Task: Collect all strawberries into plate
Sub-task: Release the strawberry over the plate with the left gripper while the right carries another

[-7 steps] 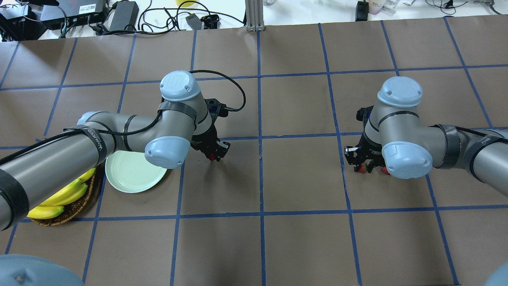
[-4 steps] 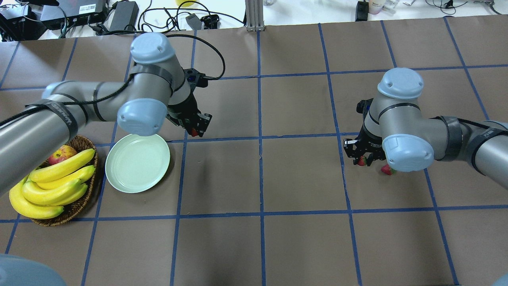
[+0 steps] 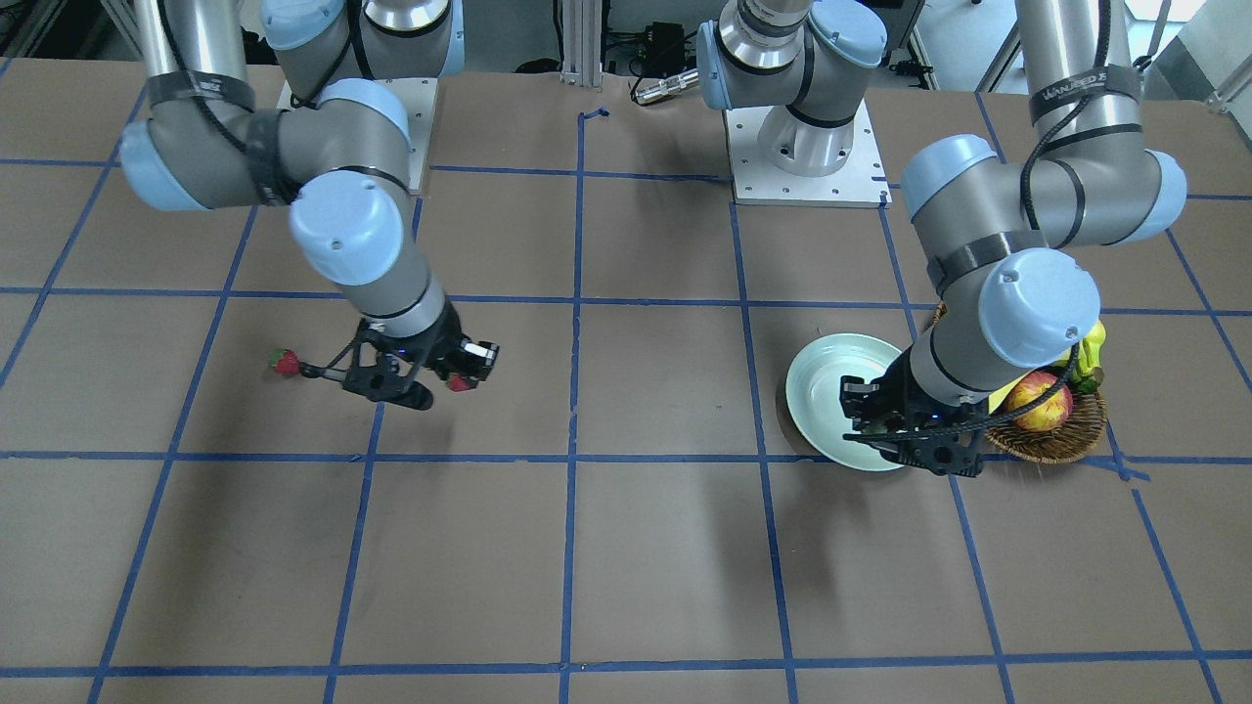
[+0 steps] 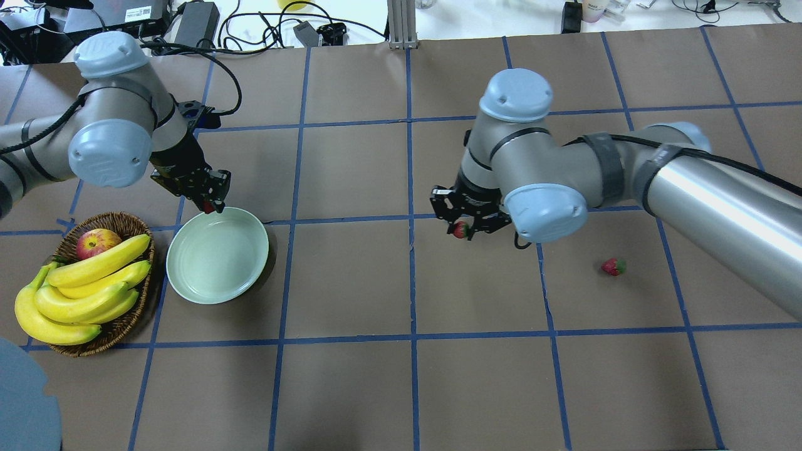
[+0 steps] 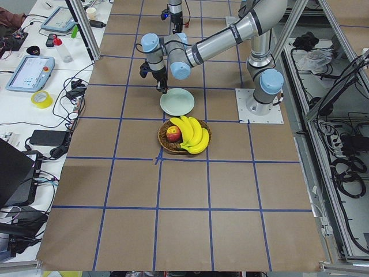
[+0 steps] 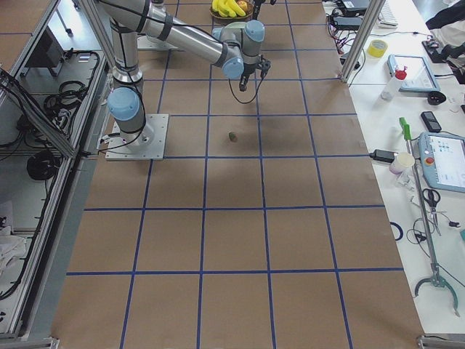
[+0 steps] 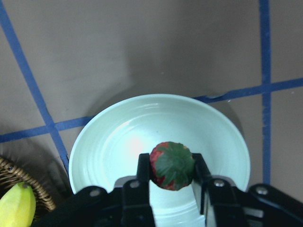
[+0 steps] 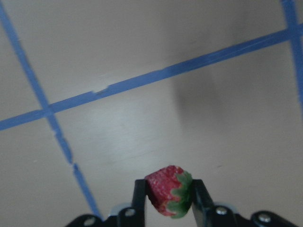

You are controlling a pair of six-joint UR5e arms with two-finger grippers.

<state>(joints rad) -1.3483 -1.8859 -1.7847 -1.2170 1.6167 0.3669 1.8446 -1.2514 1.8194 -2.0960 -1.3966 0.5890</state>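
Observation:
My left gripper point(image 4: 210, 203) is shut on a strawberry point(image 7: 172, 165) and holds it above the far rim of the pale mint plate point(image 4: 216, 275). The left wrist view shows the plate point(image 7: 123, 132) right under the berry. My right gripper point(image 4: 462, 230) is shut on a second strawberry point(image 8: 168, 190) and holds it above the brown table near the centre. In the front view this gripper point(image 3: 460, 379) is at the left. A third strawberry point(image 4: 613, 267) lies on the table to the right, apart from both grippers; it also shows in the front view point(image 3: 285, 363).
A brown wicker basket point(image 4: 119, 326) stands just left of the plate, with several bananas point(image 4: 88, 288) and a red-yellow apple point(image 4: 97, 242) in it. Blue tape lines grid the table. Cables and boxes lie beyond the far edge.
My left arm has carried its strawberry left, from the table's middle to the plate's far rim. My right arm has lifted a strawberry and moved left, leaving one strawberry on the table.

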